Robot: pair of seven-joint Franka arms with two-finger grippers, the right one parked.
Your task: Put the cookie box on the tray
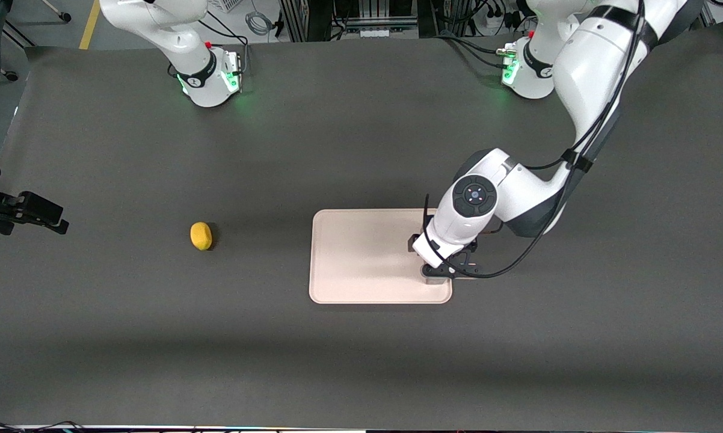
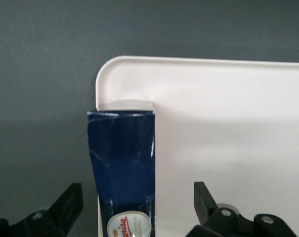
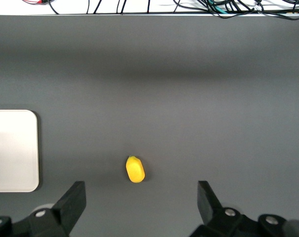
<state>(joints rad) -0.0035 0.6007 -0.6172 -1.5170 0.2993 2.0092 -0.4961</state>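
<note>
The cookie box is a long dark-blue carton with a white oval logo. It rests on the pinkish-cream tray, along the rim close to a rounded corner. My left gripper is open around the box. Both black fingers stand well clear of its sides, with a gap at each. In the front view the gripper hangs low over the tray, at the tray's edge toward the working arm's end. There the wrist hides the box.
A small yellow rounded object lies on the dark table mat toward the parked arm's end, well apart from the tray. The right wrist view also shows that yellow object and a corner of the tray.
</note>
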